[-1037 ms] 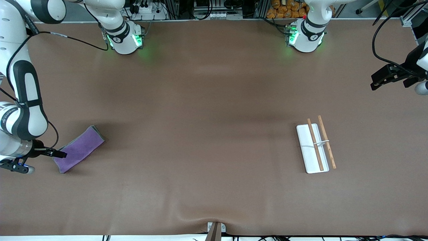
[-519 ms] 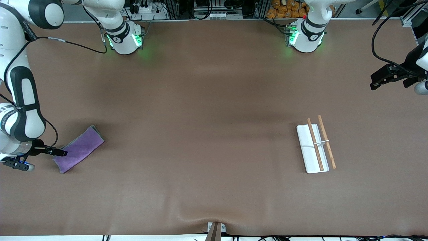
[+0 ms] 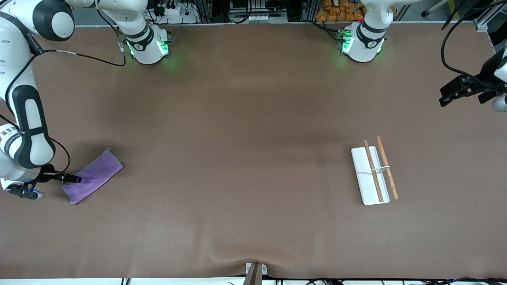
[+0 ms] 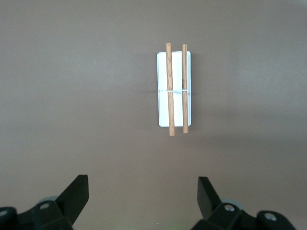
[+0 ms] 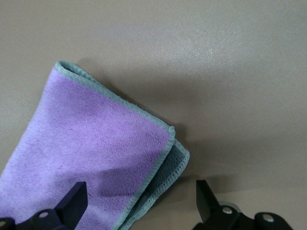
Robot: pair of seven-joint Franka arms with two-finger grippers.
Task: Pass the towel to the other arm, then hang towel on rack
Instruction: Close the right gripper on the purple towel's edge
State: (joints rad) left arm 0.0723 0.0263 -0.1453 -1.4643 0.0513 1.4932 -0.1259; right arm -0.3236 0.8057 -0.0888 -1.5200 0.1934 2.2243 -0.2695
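The purple towel (image 3: 94, 175) with grey edging lies folded on the table at the right arm's end. In the right wrist view the towel (image 5: 96, 143) shows its grey underside at one corner. My right gripper (image 3: 68, 180) is open, low over the towel's end; in its wrist view (image 5: 139, 203) one finger is over the purple cloth and the other over bare table beside the corner. The rack (image 3: 374, 172), a white tray with two wooden rods, sits toward the left arm's end and shows in the left wrist view (image 4: 174, 88). My left gripper (image 3: 449, 95) waits open and empty, high above the table (image 4: 143, 196).
The right arm's base (image 3: 148, 47) and the left arm's base (image 3: 360, 43) stand at the table's back edge. A small bracket (image 3: 255, 271) sits at the table's front edge. A black cable (image 3: 451, 51) hangs by the left arm.
My right gripper has edged a little closer over the towel's end. The towel, rack and left arm have not moved.
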